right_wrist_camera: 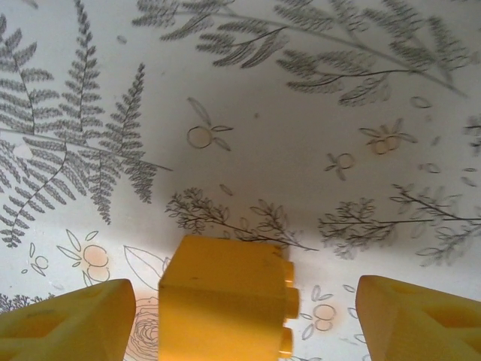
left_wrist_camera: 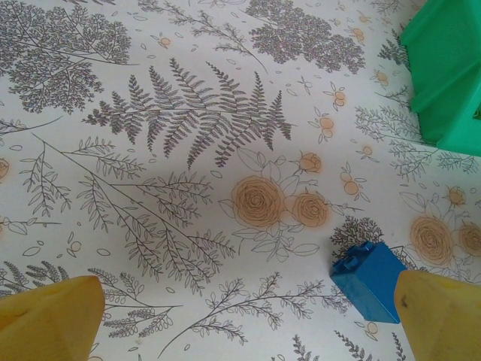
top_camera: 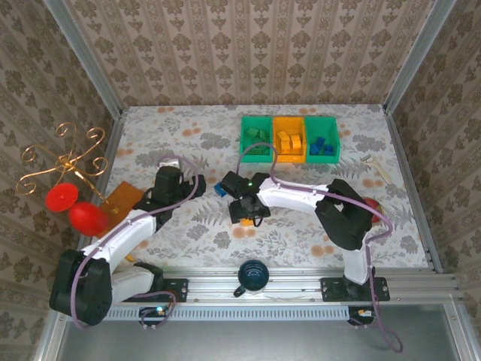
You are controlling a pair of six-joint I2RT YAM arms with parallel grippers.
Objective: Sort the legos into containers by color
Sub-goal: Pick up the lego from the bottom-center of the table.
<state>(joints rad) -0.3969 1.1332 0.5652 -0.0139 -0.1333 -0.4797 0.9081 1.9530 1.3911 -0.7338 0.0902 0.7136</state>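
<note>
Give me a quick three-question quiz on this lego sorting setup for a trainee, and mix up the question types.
1. True or false: the right gripper is shut on the orange brick.
2. What colour are the bricks in the right-hand green bin? A green, B blue, C orange.
3. Fill in: the loose brick lying on the table by one finger of the left gripper is ____.

Key: 1 false, the fingers stand apart on either side of it; 2 B; 3 blue.
</note>
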